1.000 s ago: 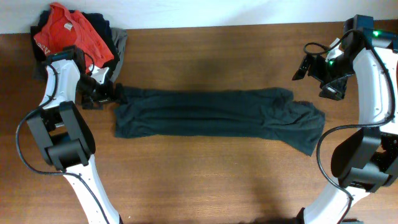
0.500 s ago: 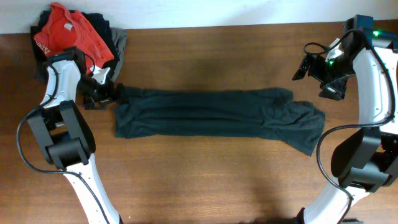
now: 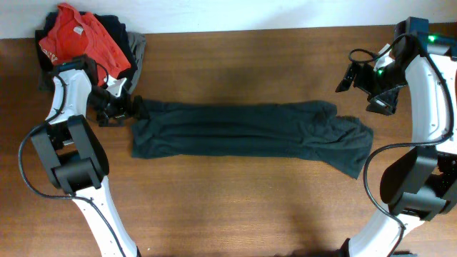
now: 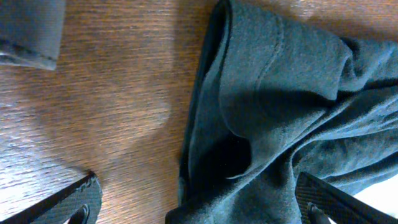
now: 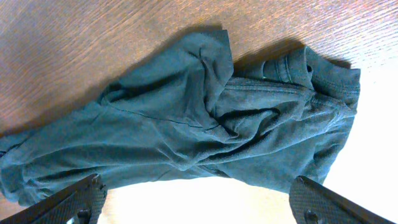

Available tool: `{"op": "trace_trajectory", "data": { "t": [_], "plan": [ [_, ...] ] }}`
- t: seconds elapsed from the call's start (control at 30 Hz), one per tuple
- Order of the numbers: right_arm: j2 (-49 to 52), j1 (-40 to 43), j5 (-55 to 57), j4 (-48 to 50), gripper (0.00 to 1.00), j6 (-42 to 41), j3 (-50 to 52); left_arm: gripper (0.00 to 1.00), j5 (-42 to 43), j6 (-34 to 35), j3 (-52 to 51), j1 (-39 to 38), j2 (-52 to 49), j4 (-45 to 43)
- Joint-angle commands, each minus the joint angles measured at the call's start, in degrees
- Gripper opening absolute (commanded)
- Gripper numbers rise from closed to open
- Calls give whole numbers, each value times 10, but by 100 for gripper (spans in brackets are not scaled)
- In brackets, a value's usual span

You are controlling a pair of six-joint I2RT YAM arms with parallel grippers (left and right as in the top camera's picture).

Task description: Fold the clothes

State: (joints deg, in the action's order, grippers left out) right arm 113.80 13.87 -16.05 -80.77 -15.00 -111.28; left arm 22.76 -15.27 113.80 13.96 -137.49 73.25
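The clothes point(image 3: 246, 139) are one dark, wrinkled garment laid out as a long band across the middle of the table. My left gripper point(image 3: 132, 108) is at its left end and stands open. In the left wrist view the fingers point(image 4: 78, 199) straddle the folded edge of the clothes point(image 4: 267, 93) without closing on it. My right gripper point(image 3: 364, 89) hangs open above and behind the right end of the band. In the right wrist view the rumpled right end of the clothes point(image 5: 205, 130) lies beyond the spread fingers point(image 5: 329, 202), which hold nothing.
A pile with a red T-shirt point(image 3: 78, 39) on top and a grey garment point(image 3: 137, 50) at its side sits in the back left corner, just behind the left arm. A corner of grey fabric point(image 4: 28, 31) shows in the left wrist view. Bare wood surrounds the band.
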Motion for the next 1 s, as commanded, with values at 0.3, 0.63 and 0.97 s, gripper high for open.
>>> {"op": "trace_trajectory", "data": {
  "t": [0.3,0.63,0.97],
  "plan": [
    [1,-3,2,0,99,-1,-6,99,38,-12,-14,0,-47,3],
    [1,-3,2,0,99,-1,-6,98,79,-42,-23,-7,-54,25],
    [1,-3,2,0,99,-1,-6,94,79,-41,-24,-31,-54,38]
  ]
}}
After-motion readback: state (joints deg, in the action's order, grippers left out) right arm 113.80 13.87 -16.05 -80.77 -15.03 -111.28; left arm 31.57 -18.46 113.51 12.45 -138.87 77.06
